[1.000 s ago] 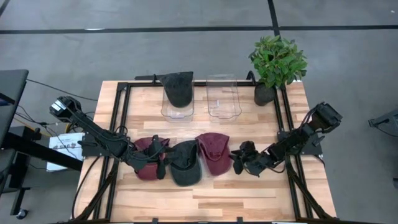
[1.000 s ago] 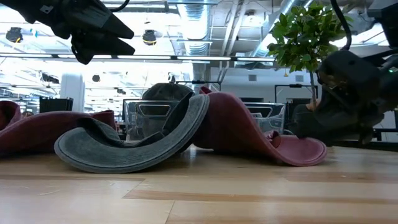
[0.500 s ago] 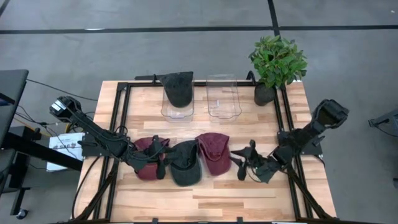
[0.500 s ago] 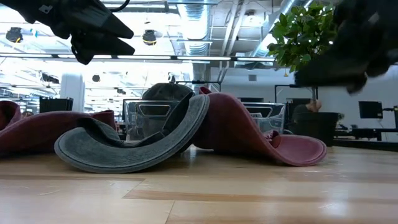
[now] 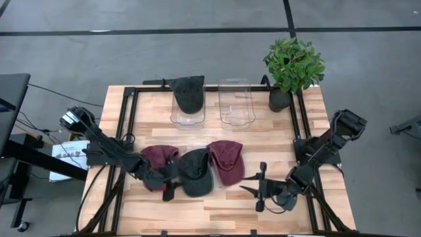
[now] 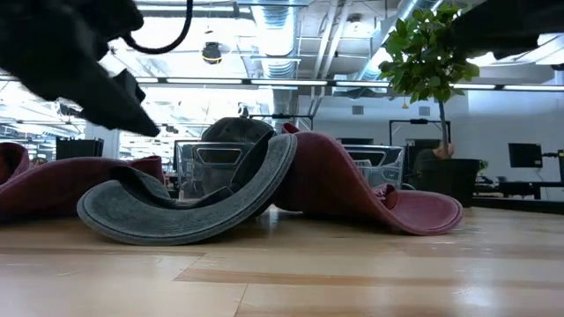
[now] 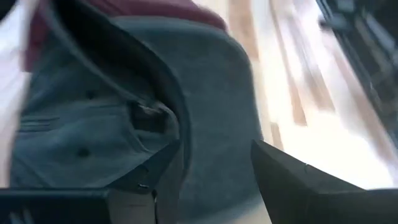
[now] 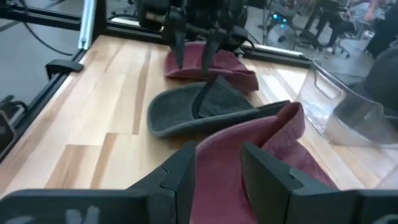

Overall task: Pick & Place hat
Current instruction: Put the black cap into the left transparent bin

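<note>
You see three caps in a row on the wooden table (image 5: 223, 204): a maroon cap (image 5: 160, 158) on the left, a dark grey cap (image 5: 196, 172) in the middle, a second maroon cap (image 5: 227, 160) on the right. Your left gripper (image 5: 166, 187) has its fingers spread and empty, just beside the grey cap's front edge. Your right gripper (image 5: 258, 189) is also released, near the right maroon cap but apart from it. Another dark cap (image 5: 188, 93) sits in the left clear bin (image 5: 177, 118)

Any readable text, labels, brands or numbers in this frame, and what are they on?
Nothing can be read.
White sheet left of the table: dark print, too small to read.
Hats, clear bins, plant pot: no visible lettering.
</note>
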Controlling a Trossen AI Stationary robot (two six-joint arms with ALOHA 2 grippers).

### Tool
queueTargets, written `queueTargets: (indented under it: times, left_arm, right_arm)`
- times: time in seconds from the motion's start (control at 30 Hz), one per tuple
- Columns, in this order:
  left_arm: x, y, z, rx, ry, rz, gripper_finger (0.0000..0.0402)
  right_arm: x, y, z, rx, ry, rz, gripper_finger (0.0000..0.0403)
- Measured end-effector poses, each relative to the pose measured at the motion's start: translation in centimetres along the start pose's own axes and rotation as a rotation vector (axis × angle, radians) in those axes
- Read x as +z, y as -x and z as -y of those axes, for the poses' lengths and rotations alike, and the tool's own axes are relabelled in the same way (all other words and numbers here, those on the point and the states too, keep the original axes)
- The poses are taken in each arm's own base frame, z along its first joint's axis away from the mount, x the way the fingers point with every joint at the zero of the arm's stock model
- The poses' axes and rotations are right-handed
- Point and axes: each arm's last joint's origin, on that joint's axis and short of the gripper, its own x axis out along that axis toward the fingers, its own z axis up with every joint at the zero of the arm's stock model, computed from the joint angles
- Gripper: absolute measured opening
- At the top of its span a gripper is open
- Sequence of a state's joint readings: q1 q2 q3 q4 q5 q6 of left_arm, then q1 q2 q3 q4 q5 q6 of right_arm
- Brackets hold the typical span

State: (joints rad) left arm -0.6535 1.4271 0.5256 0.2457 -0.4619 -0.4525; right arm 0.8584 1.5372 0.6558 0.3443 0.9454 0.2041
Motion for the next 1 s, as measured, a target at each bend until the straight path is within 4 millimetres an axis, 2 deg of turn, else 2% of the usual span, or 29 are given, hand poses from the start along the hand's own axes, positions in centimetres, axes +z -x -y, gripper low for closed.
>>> queueTargets:
  times: [0.2,0.33,0.6,1.0]
  left_arm:
    - [-0.6,0.2,2.1,-0.051,-0.249,-0.005,0.0186]
    - [-1.0,0.7,2.9,-0.019,-0.39,0.017,0.0186]
    - [-1.9,0.8,2.4,0.052,-0.483,-0.051,0.0186]
    - [-2.9,0.8,1.6,0.048,-0.531,-0.164,0.0186]
  right_arm:
    - [0.0,0.5,-0.3,0.018,0.01,0.003,0.0118]
    - [0.0,0.5,-0.3,0.019,0.02,-0.003,0.0118]
    - [-0.2,1.0,-0.7,0.037,0.034,-0.003,0.0118]
    - [-0.2,1.6,-1.0,0.059,0.04,0.003,0.0118]
